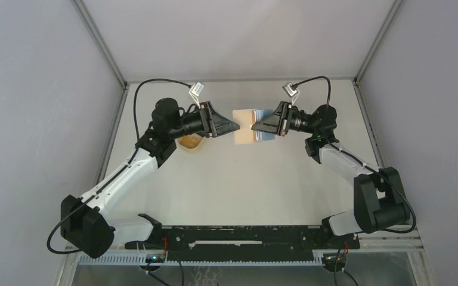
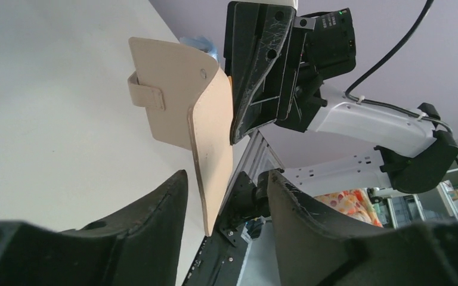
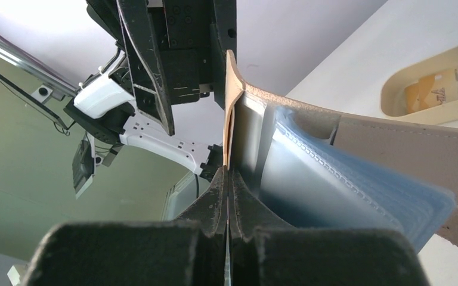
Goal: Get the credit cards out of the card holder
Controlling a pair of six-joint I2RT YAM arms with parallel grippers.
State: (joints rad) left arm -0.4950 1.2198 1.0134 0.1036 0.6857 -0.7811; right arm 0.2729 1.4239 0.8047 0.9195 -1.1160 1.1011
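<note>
The tan card holder (image 1: pixel 243 126) hangs in the air above the table, between both grippers. My right gripper (image 3: pixel 228 173) is shut on the edge of one tan flap (image 3: pixel 232 89), which stands upright from its fingers. The holder (image 3: pixel 393 149) is spread open, and its light blue plastic sleeves (image 3: pixel 346 190) fan out of it to the right; they also show as a blue patch (image 1: pixel 266 134) from above. My left gripper (image 2: pixel 228 176) is open. The lower corner of the holder (image 2: pixel 173 107) reaches down between its fingers, touching neither. Its snap tab (image 2: pixel 146 95) faces that camera.
An oval tan tray (image 1: pixel 191 142) lies on the table under the left arm's wrist, and in the right wrist view the tray (image 3: pixel 429 89) holds small items. Both arms meet nose to nose over the far middle of the table.
</note>
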